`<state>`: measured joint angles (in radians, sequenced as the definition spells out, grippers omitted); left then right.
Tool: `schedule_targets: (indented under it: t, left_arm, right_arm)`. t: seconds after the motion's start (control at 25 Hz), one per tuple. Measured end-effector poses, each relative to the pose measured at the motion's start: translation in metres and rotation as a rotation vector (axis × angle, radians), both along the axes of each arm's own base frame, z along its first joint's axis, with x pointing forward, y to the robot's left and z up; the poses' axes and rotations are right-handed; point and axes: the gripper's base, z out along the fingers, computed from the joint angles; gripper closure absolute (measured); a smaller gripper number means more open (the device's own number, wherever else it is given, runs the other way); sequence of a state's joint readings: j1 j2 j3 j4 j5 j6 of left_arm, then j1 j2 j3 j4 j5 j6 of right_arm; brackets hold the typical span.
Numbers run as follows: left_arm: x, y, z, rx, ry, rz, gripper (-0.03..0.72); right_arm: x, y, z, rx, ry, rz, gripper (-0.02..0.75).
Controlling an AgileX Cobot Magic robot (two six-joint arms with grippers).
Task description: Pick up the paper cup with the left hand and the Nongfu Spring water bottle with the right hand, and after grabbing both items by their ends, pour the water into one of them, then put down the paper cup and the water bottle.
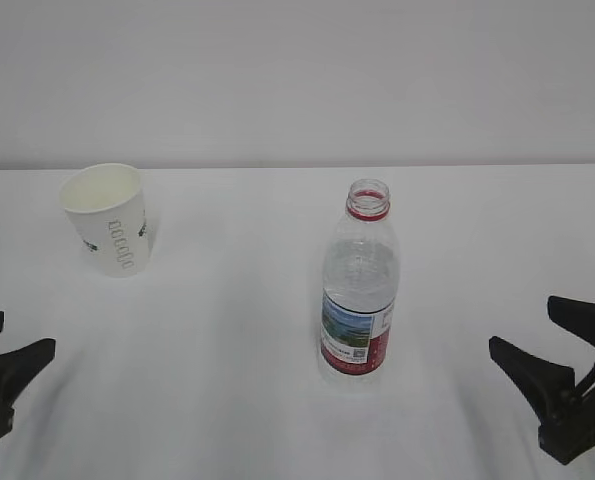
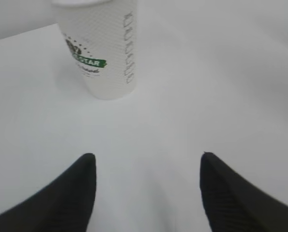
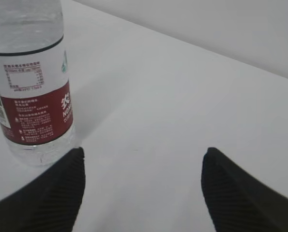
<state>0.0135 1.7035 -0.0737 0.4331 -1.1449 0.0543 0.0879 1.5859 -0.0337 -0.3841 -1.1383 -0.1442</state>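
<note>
I have both arms low at the near edge of the tabletop (image 1: 257, 400), and there is plenty of bare white surface around each one. My left end effector (image 2: 146, 162) is released, its two dark ribbed fingers (image 2: 66, 193) spread wide with nothing between them. The paper cup (image 2: 102, 48) stands upright ahead of it and slightly to its left, well apart from the fingertips, with open tabletop in the gap. In the exterior view the left end effector (image 1: 7, 350) sits at the left border and the cup (image 1: 112, 225) is farther back toward the wall.

My right end effector (image 3: 144, 154) is also released, jaws wide and empty. The Nongfu Spring water bottle (image 3: 30, 82) stands upright ahead and to its left, its base just beyond the left fingertip but not touching it. From the exterior view the right end effector (image 1: 547, 335) is well off to the side of the bottle (image 1: 359, 290), with clear room between.

The cup is white, tapered paper with a rolled rim, grey-green lettering and a dark green logo. The bottle is clear ribbed plastic, uncapped, with a red neck ring and a label showing a green landscape above a red band. I cannot make out the water level.

The tabletop is smooth, matte white; its far edge meets a plain pale wall (image 1: 297, 80).
</note>
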Motion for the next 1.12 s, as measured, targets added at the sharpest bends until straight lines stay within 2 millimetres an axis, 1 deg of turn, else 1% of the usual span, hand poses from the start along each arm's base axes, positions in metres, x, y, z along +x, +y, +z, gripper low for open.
schedule_targets:
  t: [0.16,0.28,0.36,0.52,0.68,0.8,1.12]
  left_arm:
    - [-0.002,-0.004,0.0,0.0,-0.002,-0.052,0.099]
    - [-0.003,-0.006,0.0,0.001,-0.003,-0.083,0.067]
    - [-0.003,-0.007,0.0,0.001,-0.003,-0.095,0.062]
    - [-0.004,-0.008,0.0,0.001,-0.004,-0.112,0.059]
    - [-0.005,-0.009,0.0,0.001,-0.004,-0.123,0.059]
    - [-0.005,-0.01,0.0,0.002,-0.004,-0.132,0.059]
    - [-0.005,-0.011,0.001,-0.007,-0.002,-0.139,0.059]
  right_arm:
    - [-0.002,0.005,-0.003,-0.008,0.017,0.066,0.171]
    - [0.001,0.013,-0.009,-0.015,0.036,0.171,0.171]
    - [0.002,0.016,-0.013,-0.013,0.057,0.214,0.171]
    - [0.003,0.017,-0.02,-0.009,0.096,0.228,0.164]
    - [0.005,0.019,-0.02,-0.01,0.089,0.245,0.116]
    - [0.007,0.022,-0.018,-0.009,0.075,0.288,0.086]
    - [0.013,0.027,-0.015,0.025,0.071,0.336,0.075]
